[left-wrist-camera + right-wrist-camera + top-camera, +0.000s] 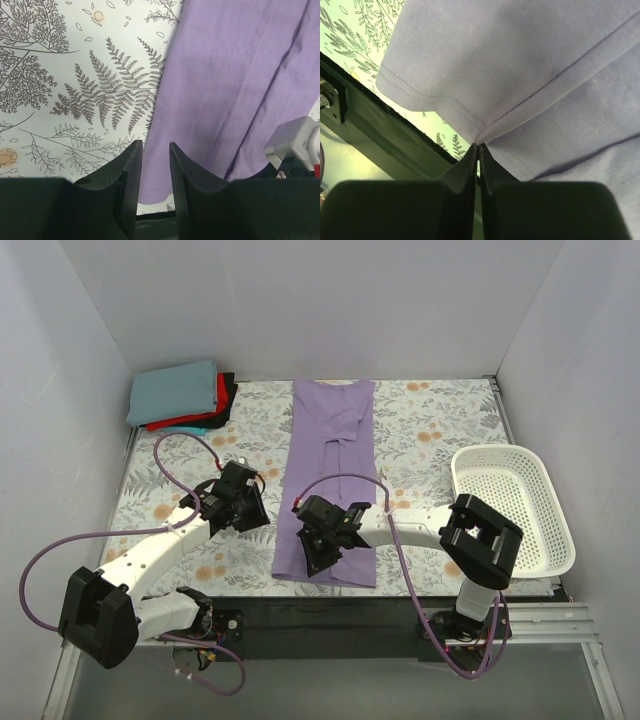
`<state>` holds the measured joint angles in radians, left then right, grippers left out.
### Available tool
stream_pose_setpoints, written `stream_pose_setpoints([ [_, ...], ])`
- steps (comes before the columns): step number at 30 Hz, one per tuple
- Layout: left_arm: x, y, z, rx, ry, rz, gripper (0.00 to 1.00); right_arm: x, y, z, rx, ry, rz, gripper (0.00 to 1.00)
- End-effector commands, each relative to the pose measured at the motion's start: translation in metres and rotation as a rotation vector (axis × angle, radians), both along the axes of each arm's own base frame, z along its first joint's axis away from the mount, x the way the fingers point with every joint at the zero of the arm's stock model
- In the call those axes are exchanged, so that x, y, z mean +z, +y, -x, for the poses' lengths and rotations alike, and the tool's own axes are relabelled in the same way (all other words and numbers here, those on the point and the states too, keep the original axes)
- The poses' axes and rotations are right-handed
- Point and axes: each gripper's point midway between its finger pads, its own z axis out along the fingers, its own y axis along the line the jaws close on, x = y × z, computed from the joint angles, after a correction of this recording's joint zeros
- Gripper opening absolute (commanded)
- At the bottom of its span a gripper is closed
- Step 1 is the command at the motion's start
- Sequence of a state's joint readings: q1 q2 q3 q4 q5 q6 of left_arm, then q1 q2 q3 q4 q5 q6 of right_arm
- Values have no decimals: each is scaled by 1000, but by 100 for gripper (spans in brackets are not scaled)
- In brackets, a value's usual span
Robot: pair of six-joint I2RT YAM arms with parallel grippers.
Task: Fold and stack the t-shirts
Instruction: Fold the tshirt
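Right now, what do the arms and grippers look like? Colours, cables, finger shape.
Both match: the left arm and right arm have white links with boxy black joint housings; a purple cable loops along each. The left gripper and right gripper have matte black wedge-shaped fingers tapering to thin tips. No legible markings.

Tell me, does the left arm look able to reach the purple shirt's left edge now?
Probably yes: the left gripper is right beside the purple shirt, fingers slightly apart, with only patterned table between them.
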<state>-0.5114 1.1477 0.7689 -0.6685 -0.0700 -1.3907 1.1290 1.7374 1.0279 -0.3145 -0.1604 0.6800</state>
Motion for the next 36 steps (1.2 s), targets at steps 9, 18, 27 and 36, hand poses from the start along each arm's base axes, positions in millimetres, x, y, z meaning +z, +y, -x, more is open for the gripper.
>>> stream_pose_setpoints([
  [9, 5, 1, -2, -4, -35, 11, 27, 28, -2, -3, -7, -52, -23, 1],
  [18, 2, 2, -2, -5, -23, 3, 27, 25, -17, 1, -26, -52, 0, 1],
  [27, -5, 0, 0, -12, 11, -6, 27, 19, -27, 3, -31, -58, 17, 1],
  [36, -13, -3, 1, -31, 50, -9, 27, 19, -25, 6, -4, -60, 14, 8],
])
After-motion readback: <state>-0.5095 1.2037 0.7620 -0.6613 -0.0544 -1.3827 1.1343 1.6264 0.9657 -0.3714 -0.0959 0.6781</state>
